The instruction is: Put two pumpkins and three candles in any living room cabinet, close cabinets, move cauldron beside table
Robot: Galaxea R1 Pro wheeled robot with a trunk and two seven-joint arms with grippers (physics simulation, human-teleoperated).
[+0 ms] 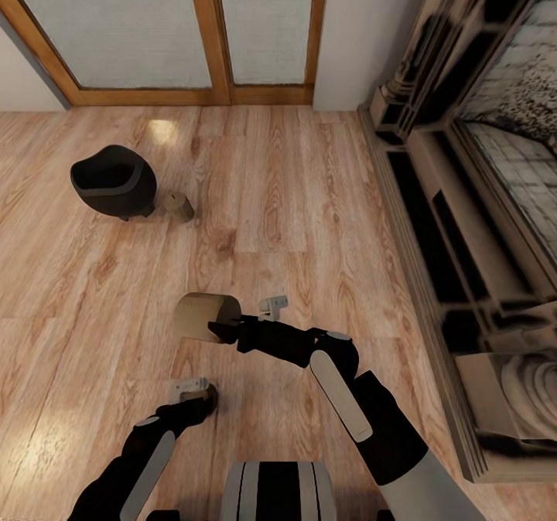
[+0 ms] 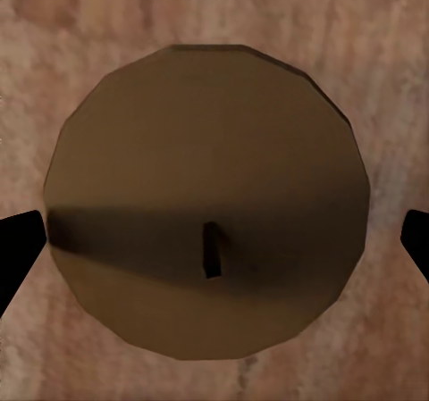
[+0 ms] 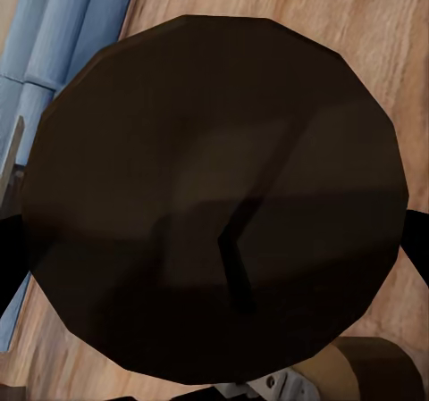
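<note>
Right gripper (image 1: 219, 328) holds one candle (image 1: 205, 316) lifted off the floor, fingers closed around it. Left gripper (image 1: 193, 394) straddles a second candle (image 2: 207, 200), fingers spread, apart. Third candle (image 1: 179, 206) and cauldron (image 1: 114, 181) remain on the floor; nothing stored yet.

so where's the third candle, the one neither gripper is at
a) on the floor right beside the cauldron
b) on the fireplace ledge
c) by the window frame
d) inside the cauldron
a: in the head view the candle stands on the wood floor just next to the black cauldron, while the right gripper holds another candle lifted on its side.
</note>
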